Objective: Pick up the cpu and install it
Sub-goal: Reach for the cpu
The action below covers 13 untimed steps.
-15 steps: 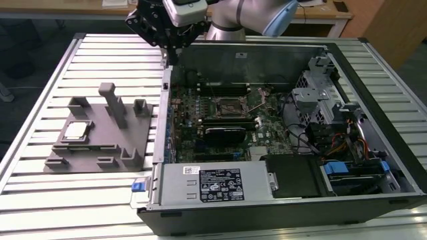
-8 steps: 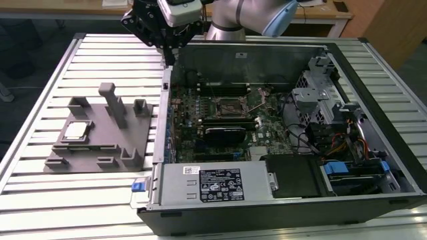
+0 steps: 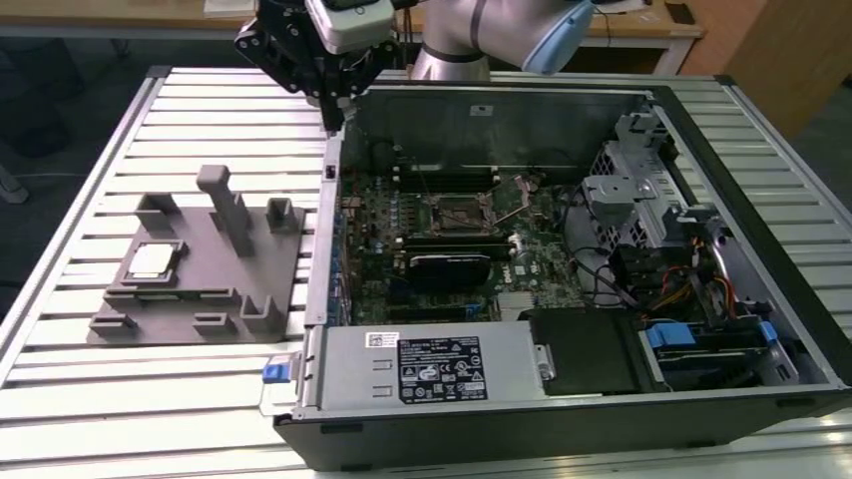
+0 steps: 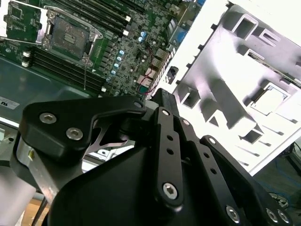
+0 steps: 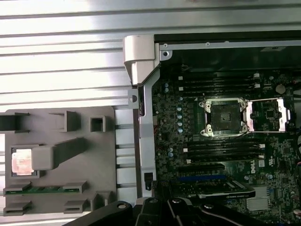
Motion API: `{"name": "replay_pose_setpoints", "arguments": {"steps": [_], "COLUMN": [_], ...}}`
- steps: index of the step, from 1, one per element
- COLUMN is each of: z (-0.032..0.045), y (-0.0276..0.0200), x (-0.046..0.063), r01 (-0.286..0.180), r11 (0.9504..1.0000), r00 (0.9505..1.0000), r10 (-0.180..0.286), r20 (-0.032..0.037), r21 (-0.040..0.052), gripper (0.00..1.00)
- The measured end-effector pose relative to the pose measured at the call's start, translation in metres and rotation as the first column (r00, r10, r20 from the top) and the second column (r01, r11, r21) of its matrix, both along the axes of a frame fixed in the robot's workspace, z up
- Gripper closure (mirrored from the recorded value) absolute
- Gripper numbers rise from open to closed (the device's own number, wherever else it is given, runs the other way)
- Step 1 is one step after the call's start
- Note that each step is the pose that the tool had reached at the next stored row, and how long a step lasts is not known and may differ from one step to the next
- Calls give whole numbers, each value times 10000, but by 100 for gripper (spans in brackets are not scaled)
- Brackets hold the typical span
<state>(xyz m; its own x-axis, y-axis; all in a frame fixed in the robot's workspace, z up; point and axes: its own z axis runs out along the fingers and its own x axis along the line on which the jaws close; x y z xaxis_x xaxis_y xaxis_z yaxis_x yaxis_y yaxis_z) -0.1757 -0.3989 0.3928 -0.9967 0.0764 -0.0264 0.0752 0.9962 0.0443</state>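
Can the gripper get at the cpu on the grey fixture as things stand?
Probably yes: the cpu lies uncovered in its pocket on the grey fixture, and the gripper hangs above the case wall. The tall post beside the pocket may crowd the approach.

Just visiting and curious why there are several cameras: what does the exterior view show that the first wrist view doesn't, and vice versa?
Exterior view: the robot arm, the whole computer case, its power supply and coloured cables. First wrist view: a straight-down look into the empty-looking socket, its cover swung open. Both: the cpu lying in the grey tray.
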Motion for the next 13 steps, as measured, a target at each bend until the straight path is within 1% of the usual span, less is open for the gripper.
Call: {"name": "replay_pose_setpoints", "arguments": {"steps": [13], "z": [-5], "y": [0], "x": [-94], "r01": [0], "r11": [10000], "r00": [10000], "r10": [0], "r20": [-1], "r21": [0], "gripper": [89]}}
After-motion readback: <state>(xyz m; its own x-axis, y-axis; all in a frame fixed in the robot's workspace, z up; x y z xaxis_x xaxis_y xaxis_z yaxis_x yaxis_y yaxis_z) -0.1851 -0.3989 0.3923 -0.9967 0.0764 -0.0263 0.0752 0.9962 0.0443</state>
